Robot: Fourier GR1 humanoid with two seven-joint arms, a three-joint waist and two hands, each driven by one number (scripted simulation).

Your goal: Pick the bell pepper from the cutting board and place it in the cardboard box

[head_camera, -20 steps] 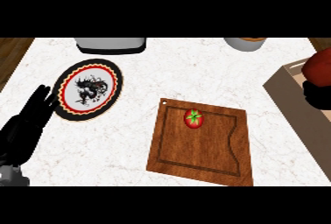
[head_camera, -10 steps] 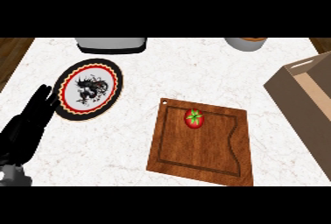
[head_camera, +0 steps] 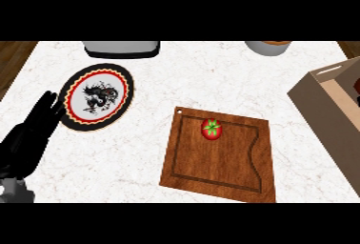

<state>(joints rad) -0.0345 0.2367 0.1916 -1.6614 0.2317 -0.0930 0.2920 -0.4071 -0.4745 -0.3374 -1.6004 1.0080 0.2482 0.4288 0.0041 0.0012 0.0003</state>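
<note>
Fingers straight, relaxed on left hand [head_camera: 28, 140] resting at left edge beside plate [head_camera: 96, 97]; right hand out of view. Tomato [head_camera: 212, 129] untouched near top of cutting board [head_camera: 219, 159], cardboard box [head_camera: 330, 105] at right. Best approached from above, thumb and fingers closing round tomato

- The cardboard box [head_camera: 330, 102] runs off the right edge; only one corner shows.
- Beyond the plate [head_camera: 96, 96], a grey object [head_camera: 121, 48] and a round container [head_camera: 268, 47] are cropped at the top.
- The left hand [head_camera: 28, 138] partly overlaps the plate's rim.
</note>
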